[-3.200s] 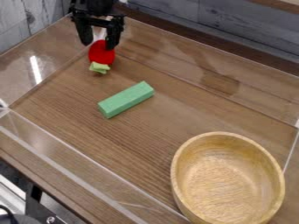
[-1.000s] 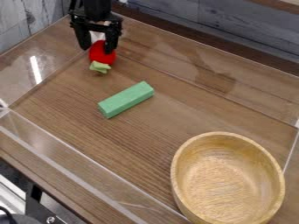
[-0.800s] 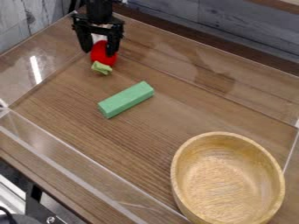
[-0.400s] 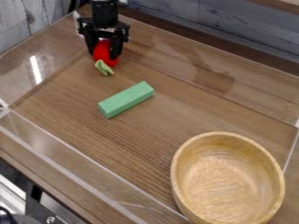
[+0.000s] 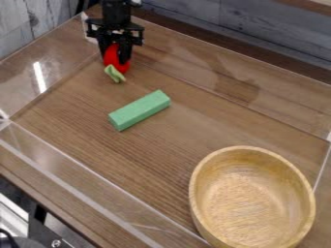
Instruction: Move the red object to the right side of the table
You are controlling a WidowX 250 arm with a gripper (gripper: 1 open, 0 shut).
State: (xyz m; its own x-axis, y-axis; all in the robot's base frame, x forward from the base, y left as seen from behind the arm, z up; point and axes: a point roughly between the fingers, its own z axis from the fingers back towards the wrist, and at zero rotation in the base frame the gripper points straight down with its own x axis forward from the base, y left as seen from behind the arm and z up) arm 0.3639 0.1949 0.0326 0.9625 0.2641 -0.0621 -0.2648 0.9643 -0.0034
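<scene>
Upper left: the black gripper point(image 5: 118, 50) points straight down over the far left part of the brown wood-grain table point(image 5: 246, 107) with low clear acrylic walls. Against the frame from a second ago, its fingers look about the same; then they were already closed around the small rounded red toy fruit with a light green leafy end point(image 5: 116, 64), now they are still pinched together on it. The gripper's place over the table looks the same as in that frame. The red fruit looks narrower between the fingers than before, and its green end shows at the bottom, low against the tabletop. Whether it is lifted clear of the wood I cannot tell.

Centre: the flat green rectangular block point(image 5: 138, 109) lies at a slant, nearer the camera than the fruit and apart from it, unchanged from the earlier frames.

Lower right: the round wooden bowl point(image 5: 254, 196) sits near the front right corner, in the same spot as before. Its inside shows only bare pale wood.

Red fruit relative to gripper: directly between the fingertips, the red upper part clamped, the green end poking out below them. It is at the far left of the table, well apart from the bowl.
</scene>
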